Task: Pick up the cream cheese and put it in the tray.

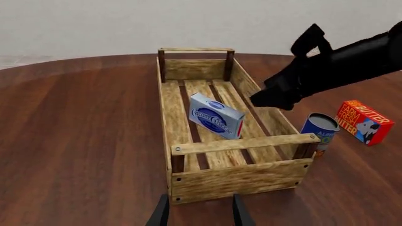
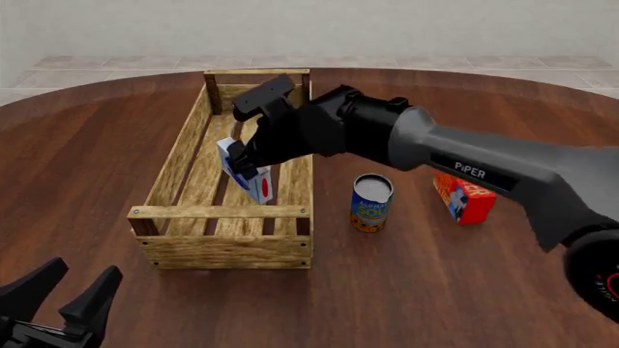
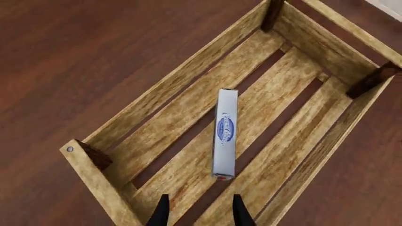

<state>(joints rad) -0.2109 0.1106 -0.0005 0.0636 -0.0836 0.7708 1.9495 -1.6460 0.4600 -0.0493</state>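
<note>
Black fingertips of the right gripper (image 3: 197, 209) spread apart with nothing between them, hovering above the cream cheese (image 3: 225, 139); no contact visible in the right wrist view. Positioned over the tray (image 2: 167, 176) interior in the front view, directly above the box.

White cream cheese box (image 1: 215, 115) inside the tray (image 1: 242, 145), resting on the slats on a narrow edge, tilted rather than flat; leaning somewhat, by the look of the left wrist view. Near the tray's middle, closer to the near end rail, clear of both long walls.

Placement judged essentially complete; step in hand judged to be the release and withdrawal. To do well:
- Keep jaws wide during retreat, avoiding any brush against the box top.
- Lift straight up before moving sideways, clearing the right side wall and the dark corner posts.
- Expect the box to tip onto its broad face; acceptable, provided it stays within the walls.
- Avoid sweeping toward the blue-and-yellow can (image 2: 372, 203), just beside the tray's right wall, or the red-orange butter box (image 2: 464, 198) beyond it.

Left gripper (image 2: 60, 297) parked low at the near table (image 2: 435, 290) edge, jaws open and empty, well apart from the tray. No action required.
</note>
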